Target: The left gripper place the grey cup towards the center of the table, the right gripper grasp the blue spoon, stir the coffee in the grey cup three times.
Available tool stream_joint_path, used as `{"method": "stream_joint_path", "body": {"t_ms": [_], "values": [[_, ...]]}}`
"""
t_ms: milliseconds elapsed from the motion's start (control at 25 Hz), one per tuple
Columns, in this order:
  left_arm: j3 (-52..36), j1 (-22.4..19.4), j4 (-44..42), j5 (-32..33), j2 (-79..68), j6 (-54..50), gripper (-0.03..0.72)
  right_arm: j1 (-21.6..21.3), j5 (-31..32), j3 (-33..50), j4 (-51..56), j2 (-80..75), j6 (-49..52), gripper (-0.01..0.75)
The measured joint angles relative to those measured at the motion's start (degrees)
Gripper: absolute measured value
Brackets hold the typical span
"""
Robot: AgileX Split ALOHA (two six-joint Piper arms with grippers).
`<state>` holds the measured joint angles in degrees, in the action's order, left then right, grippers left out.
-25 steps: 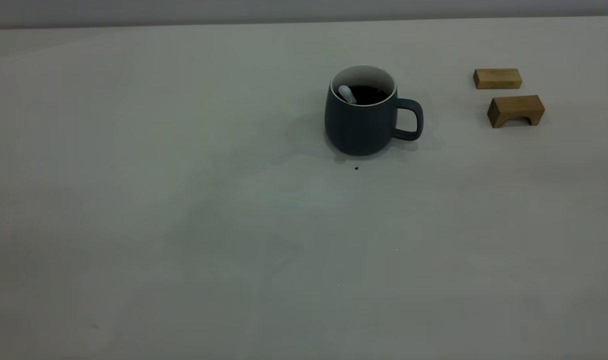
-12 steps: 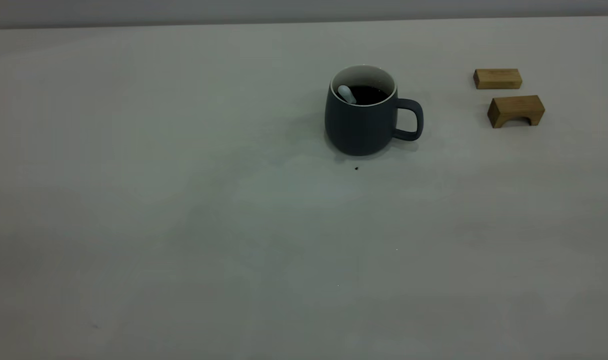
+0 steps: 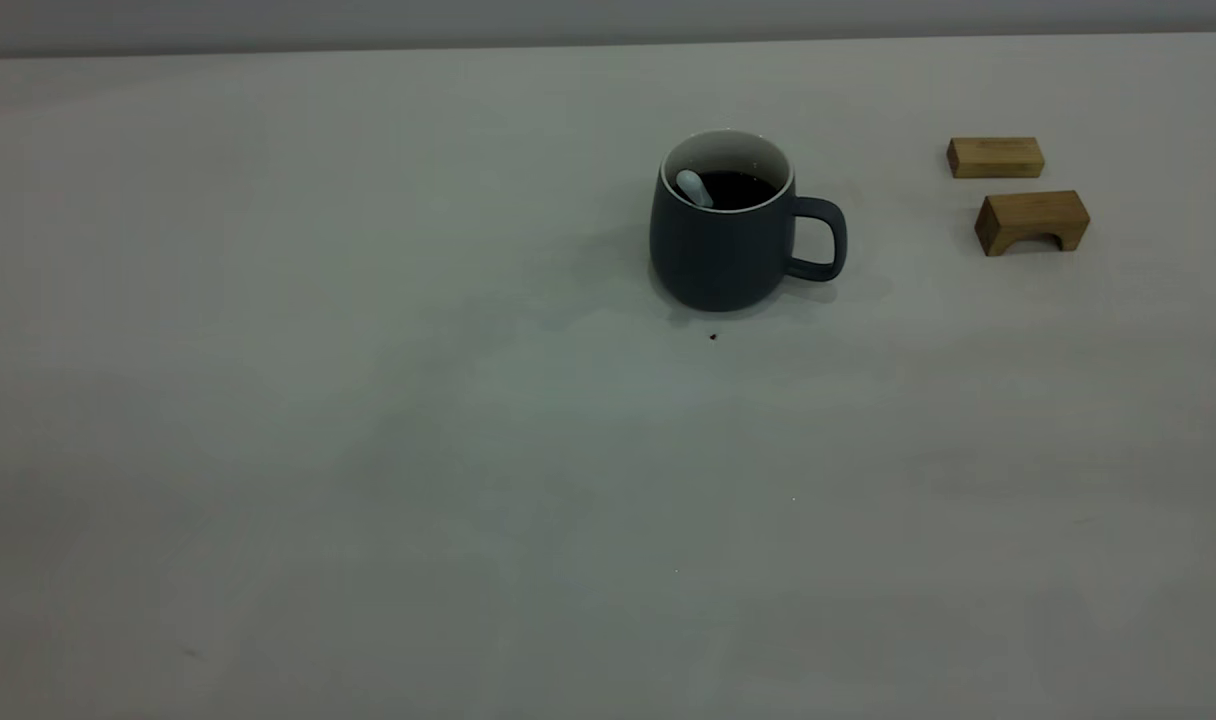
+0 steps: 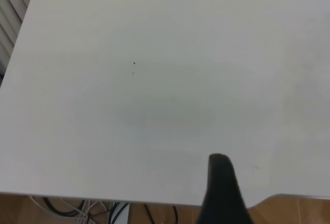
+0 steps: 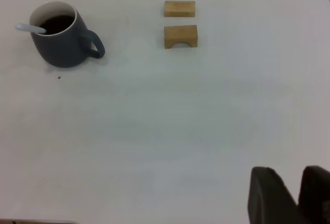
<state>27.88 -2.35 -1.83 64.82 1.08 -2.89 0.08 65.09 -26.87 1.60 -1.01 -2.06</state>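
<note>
Mug (image 3: 723, 245), grey: upright near desk (image 3: 368, 450) centre, coffee (image 3: 738, 188) inside. Spoon (image 3: 693, 187), blue: handle leaning on the rim opposite the mug's handle. Right gripper (image 5: 291, 195): well apart at desk edge, nearer arm, jaws slightly parted, empty. Left gripper (image 4: 220, 190): parked; jaw state cannot be told.

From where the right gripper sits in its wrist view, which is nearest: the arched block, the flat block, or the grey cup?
1. Arched wooden block, nearest the right gripper.
2. Flat wooden block, just beyond it.
3. Grey cup, farthest, off to the side.
</note>
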Motion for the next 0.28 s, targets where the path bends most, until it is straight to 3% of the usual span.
{"method": "stream_joint_path", "body": {"t_ms": [280], "values": [[0.0, 0.0, 0.0, 0.0, 0.0, 0.0, 0.585, 0.0, 0.0, 0.0, 0.0, 0.0, -0.1, 0.193]]}}
